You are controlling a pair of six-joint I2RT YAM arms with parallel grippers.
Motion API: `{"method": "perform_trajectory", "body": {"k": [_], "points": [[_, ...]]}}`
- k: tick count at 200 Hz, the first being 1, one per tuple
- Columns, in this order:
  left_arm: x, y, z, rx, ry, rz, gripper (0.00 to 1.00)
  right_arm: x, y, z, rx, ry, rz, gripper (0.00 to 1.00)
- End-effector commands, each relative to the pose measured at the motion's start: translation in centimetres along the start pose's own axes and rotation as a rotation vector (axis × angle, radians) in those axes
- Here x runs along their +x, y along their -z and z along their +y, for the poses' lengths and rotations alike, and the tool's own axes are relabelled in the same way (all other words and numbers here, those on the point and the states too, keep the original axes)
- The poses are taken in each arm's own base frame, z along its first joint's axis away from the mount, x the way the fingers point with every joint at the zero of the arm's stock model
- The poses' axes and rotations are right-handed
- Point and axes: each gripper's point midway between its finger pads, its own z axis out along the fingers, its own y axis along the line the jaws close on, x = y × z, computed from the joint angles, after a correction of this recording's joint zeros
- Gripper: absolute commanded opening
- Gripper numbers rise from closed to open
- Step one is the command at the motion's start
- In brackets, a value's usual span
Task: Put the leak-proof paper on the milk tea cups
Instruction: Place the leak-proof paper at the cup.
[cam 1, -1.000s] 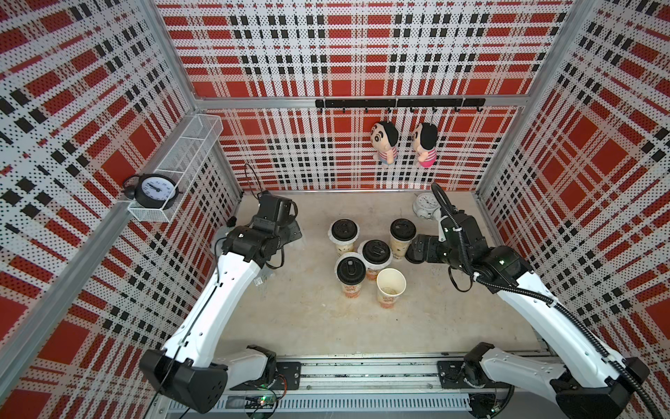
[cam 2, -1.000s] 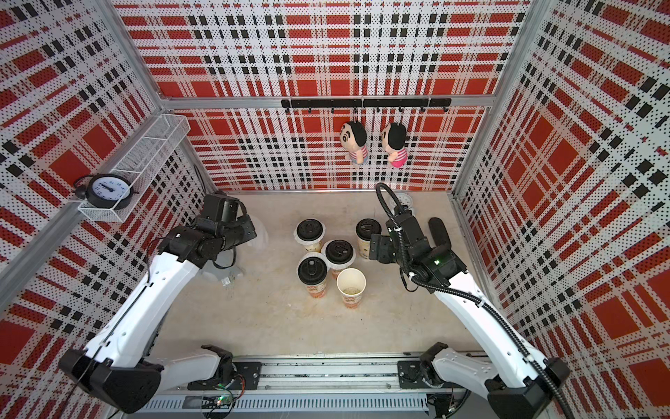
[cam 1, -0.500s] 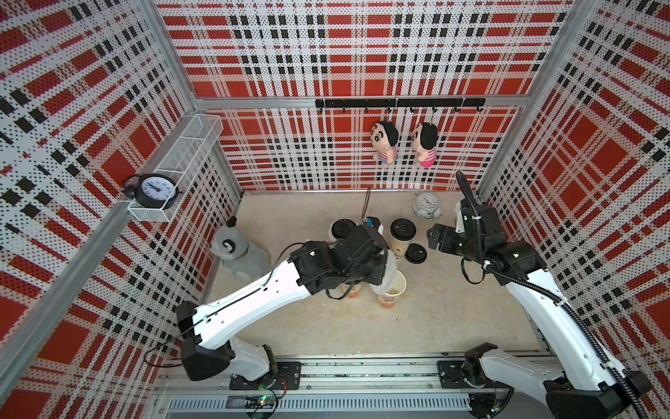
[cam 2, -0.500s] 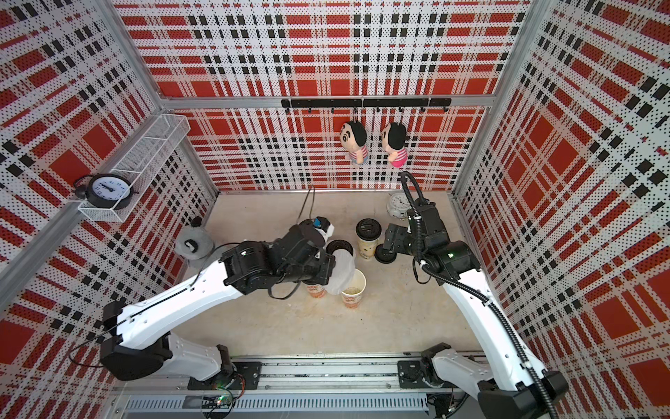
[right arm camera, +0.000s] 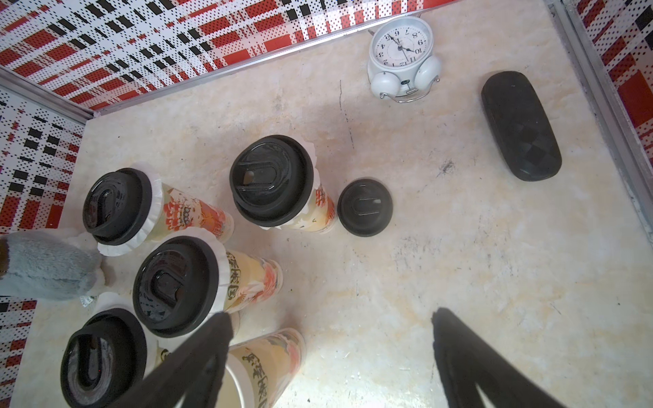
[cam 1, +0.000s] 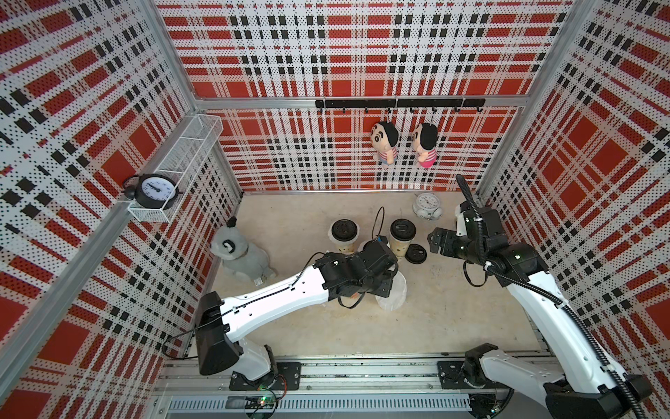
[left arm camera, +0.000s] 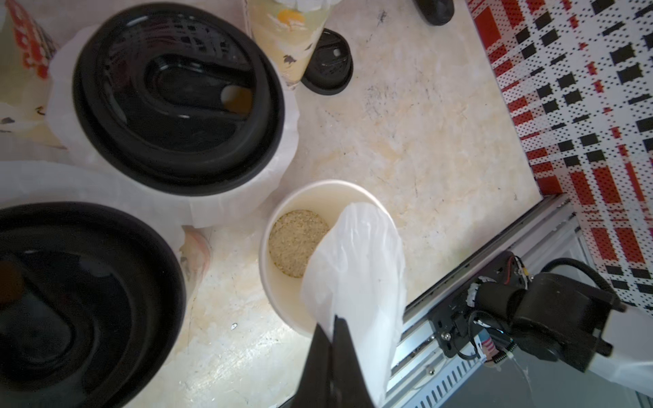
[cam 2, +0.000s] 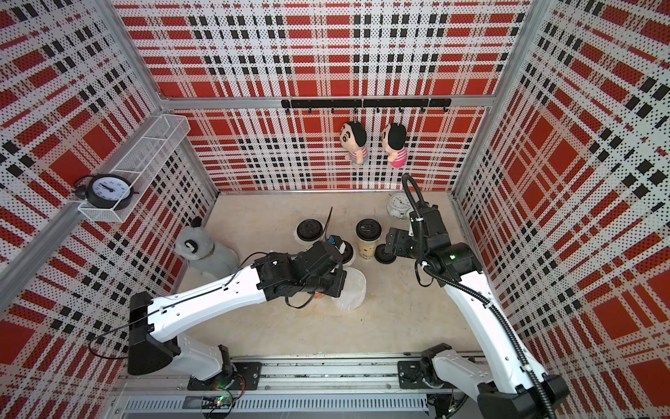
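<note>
Two lidded milk tea cups [left arm camera: 176,95] crowded one side of the left pincer [left arm camera: 333,323], a loose black lid [left arm camera: 328,63] lay beyond them, and the uncovered cup [left arm camera: 282,293] stood just ahead of its tips. Bare tabletop [left arm camera: 441,141] lay open on the other side, toward the plaid wall [left arm camera: 583,106]. The left pincer was pressed together on the leak-proof paper [left arm camera: 357,268], which tilted over that cup's mouth; the right pincer [right arm camera: 330,316] stood spread and empty.

I see red, black and white plaid perforated walls [cam 1: 326,54] on three sides, around a beige marbled floor [cam 1: 453,308] (scuffed in places). A black hook rail [cam 1: 398,103] runs across the upper centre of the frame; a white wire shelf [cam 1: 181,159] hangs at left. The lighting is even.
</note>
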Motion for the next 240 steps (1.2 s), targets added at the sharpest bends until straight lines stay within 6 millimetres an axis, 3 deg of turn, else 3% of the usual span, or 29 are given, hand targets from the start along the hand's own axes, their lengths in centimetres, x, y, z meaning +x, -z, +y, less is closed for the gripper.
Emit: {"method": "perform_trajectory", "body": {"k": [1, 102, 158, 240], "points": [[-1.0, -0.6, -0.3, 0.029, 0.027, -0.035, 0.02, -0.1, -0.1, 0.0, -0.012, 0.003, -0.009, 0.92], [-0.9, -2.4, 1.7, -0.037, 0.028, -0.032, 0.02, 0.3, -0.5, 0.2, -0.025, -0.003, 0.001, 0.92], [-1.6, -2.3, 2.7, -0.065, 0.044, -0.056, 0.02, 0.6, -0.9, 0.2, -0.028, -0.003, 0.009, 0.92], [-1.4, -3.3, 2.4, -0.055, 0.031, -0.036, 0.08, 0.9, -0.9, 0.1, -0.030, -0.004, 0.012, 0.92]]}}
